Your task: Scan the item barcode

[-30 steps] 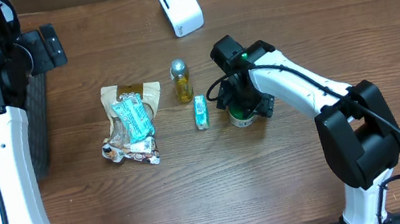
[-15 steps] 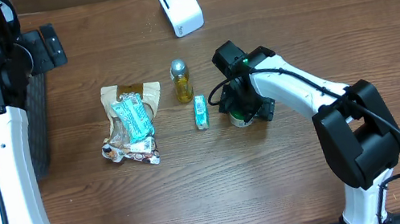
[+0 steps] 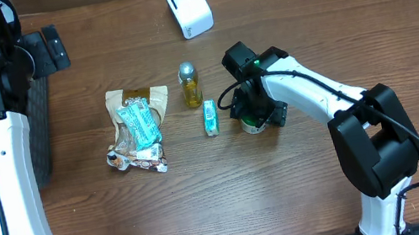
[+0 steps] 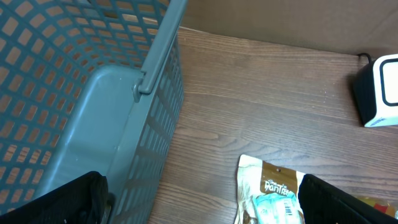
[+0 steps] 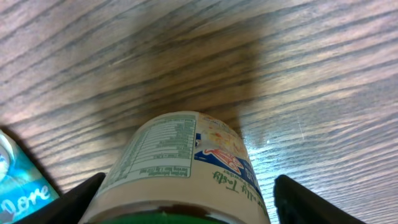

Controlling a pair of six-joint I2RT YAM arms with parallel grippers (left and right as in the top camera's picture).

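Between spread fingers of right hand (image 5: pixel 186 202): small round white-labelled, green-lidded jar (image 5: pixel 180 155), ungrasped. Risk: off-centre squeeze tips jar onto tabletop (image 5: pixel 311 74).

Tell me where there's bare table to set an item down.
Free: the front strip of table below the snack bags and jar; the far right corner, right of the scanner; the gap between scanner and basket. Crowded: the middle, where bags, bottle, teal packet and jar sit close, the right gripper straddling the jar.
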